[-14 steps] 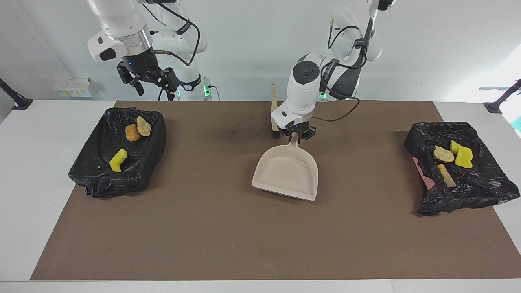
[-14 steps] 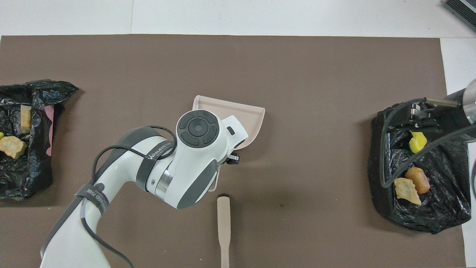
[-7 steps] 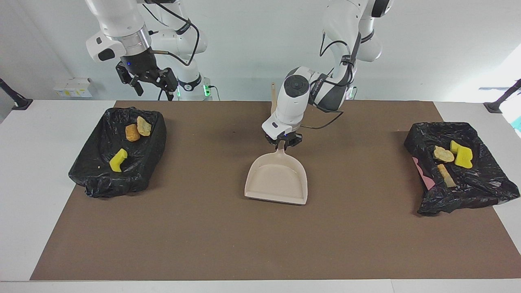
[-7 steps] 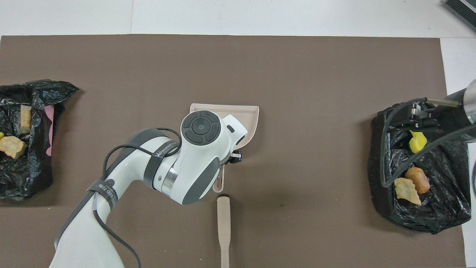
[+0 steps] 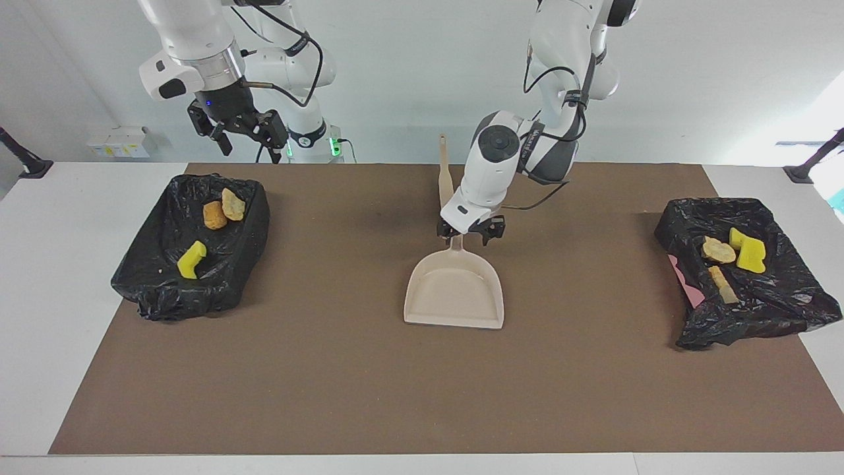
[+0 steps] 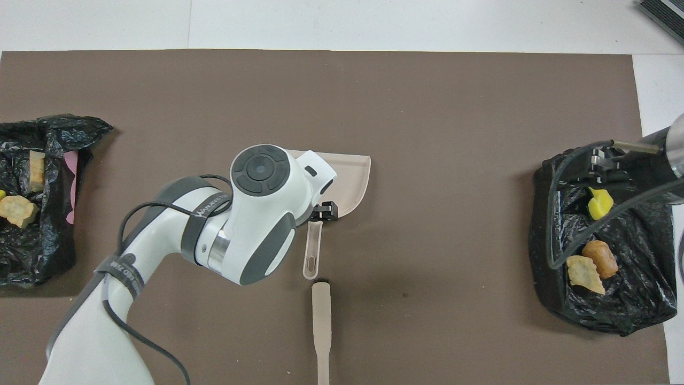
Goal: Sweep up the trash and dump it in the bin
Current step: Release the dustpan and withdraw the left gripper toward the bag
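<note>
I see the trash already sitting in the two black-lined bins: two bread chunks and a yellow sponge piece in the bin at the right arm's end, and sponge plus bread bits in the bin at the left arm's end. I judge these scraps light and soft; the sponge squashes, the bread crumbles, so I would take each across its middle, gently. My left tool hangs just above the dustpan handle, fingers apart, gripping nothing. The pan lies flat on the table, brush just beside its handle. My right tool waits spread open over the table edge near its bin
</note>
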### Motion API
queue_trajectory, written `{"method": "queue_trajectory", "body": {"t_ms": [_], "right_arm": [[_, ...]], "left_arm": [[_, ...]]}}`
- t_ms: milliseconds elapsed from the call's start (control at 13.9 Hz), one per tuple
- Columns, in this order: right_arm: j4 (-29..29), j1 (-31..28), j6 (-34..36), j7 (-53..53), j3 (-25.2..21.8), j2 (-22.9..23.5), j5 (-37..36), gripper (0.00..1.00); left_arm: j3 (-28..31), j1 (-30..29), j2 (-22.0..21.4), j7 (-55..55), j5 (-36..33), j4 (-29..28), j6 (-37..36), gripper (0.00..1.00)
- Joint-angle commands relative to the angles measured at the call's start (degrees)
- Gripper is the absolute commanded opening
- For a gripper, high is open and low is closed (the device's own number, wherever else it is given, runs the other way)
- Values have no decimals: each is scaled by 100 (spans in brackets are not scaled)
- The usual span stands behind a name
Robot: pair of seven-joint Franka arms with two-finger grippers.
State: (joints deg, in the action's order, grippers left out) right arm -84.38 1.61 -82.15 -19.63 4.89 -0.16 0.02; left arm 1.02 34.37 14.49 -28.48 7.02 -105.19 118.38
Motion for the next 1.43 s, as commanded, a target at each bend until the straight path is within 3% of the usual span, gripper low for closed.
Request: {"method": "queue_trajectory", "body": {"t_ms": [0,358,932,1362], "right_arm": [[88,-117,76,188,73,33,-46,100],[97,-117,76,188,73,33,-46,100],[88,-117,76,188,73,42,-46,100],[88,-117,76,188,82,33,-46,100]], "left_arm": [[-6,-587,-166,9,45,33,-201,100],[3,-1537,-605,113,28,130,-192,100],[3,-2987,-1124,3408,-393,287,-578,100],[20,-3472,-1229,3665,-658,1404,-2545,100]]}}
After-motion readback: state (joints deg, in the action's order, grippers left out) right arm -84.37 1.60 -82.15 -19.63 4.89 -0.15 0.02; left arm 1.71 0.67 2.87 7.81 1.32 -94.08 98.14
